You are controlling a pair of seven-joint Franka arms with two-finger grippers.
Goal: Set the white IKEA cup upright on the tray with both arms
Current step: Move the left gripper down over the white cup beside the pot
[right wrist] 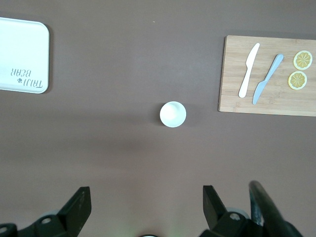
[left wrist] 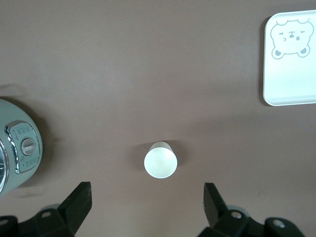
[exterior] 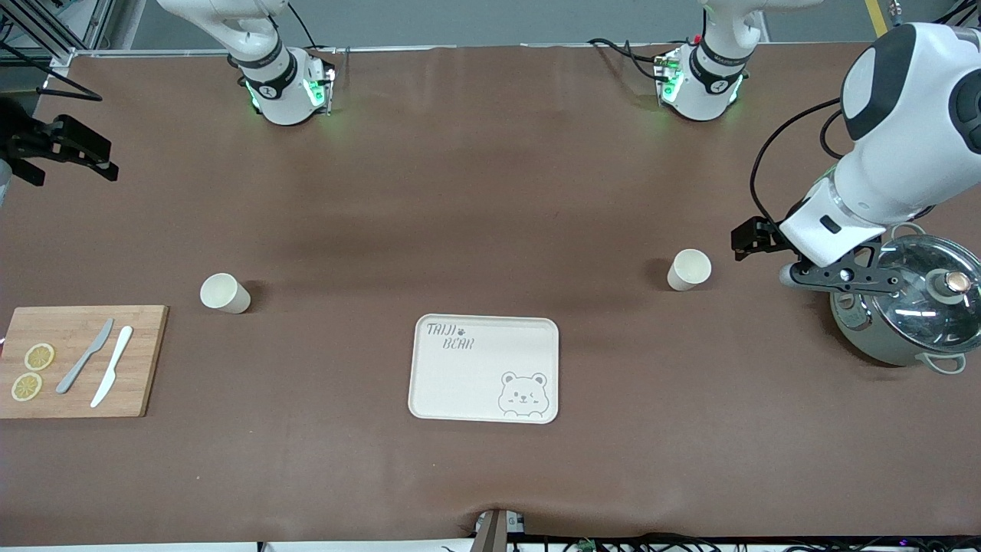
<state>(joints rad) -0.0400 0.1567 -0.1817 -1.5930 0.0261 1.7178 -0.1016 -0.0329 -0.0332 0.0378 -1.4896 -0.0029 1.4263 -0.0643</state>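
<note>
I am holding my left gripper with its black fingers spread wide apart, hanging over the brown table beside the lidded grey-green pot at my left arm's end. One small white cup is standing upright on the table below the gap between those fingers, untouched. My right gripper is also gaping open, up over the table's edge at my right arm's end, with a second upright white cup below it, beside the wooden cutting board. The flat cream rectangular tray with its bear drawing is lying between the two cups, nearer the front camera.
</note>
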